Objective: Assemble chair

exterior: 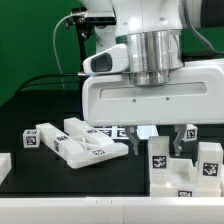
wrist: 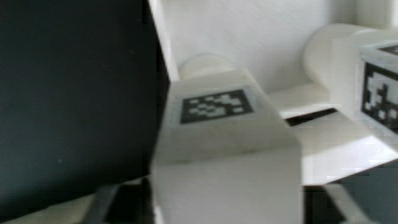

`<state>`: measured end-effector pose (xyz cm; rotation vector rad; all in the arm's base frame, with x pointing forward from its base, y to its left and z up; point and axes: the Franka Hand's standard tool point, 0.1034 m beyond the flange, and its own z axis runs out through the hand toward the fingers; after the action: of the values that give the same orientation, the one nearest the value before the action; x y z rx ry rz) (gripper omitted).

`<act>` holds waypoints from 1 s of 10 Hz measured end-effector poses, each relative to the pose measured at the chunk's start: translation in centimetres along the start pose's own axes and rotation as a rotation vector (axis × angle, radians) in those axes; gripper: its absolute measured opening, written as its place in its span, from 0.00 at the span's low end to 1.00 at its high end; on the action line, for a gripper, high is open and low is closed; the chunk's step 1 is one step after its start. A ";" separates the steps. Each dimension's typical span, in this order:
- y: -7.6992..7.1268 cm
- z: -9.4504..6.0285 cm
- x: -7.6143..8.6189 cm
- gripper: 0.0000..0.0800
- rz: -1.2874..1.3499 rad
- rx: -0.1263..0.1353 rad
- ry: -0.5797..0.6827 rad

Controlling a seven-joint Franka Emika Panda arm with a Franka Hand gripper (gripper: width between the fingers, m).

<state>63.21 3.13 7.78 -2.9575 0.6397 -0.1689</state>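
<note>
In the exterior view my gripper point(exterior: 167, 135) hangs low over a group of white chair parts point(exterior: 182, 168) with black-and-white tags at the exterior view's right. In the wrist view a long white chair part point(wrist: 222, 150) with one tag runs between my fingers point(wrist: 118, 203). A narrow dark gap shows on each side of it, so the jaws stand open around it. A rounded white part with a tag point(wrist: 365, 80) lies just beyond it. More white chair parts point(exterior: 82, 143) lie in a loose pile at the exterior view's left.
The marker board point(exterior: 118, 130) lies behind the pile, mostly hidden by the arm. A small white block point(exterior: 4, 163) sits at the left edge of the exterior view. The table is black with a green wall behind.
</note>
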 end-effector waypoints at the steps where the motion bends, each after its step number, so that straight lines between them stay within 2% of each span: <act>1: -0.1 0.0 0.0 0.36 0.107 0.000 -0.003; 3: -0.3 0.1 0.3 0.36 0.306 0.000 -0.001; 4: -0.2 0.0 0.4 0.36 0.488 0.003 0.002; 7: -0.4 -0.1 0.5 0.36 1.014 0.039 -0.016; 9: -0.5 -0.2 0.8 0.36 1.208 0.058 -0.015; 10: -0.4 -0.2 0.8 0.36 1.194 0.057 -0.014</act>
<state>64.09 3.17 8.07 -2.0216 2.1226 -0.0419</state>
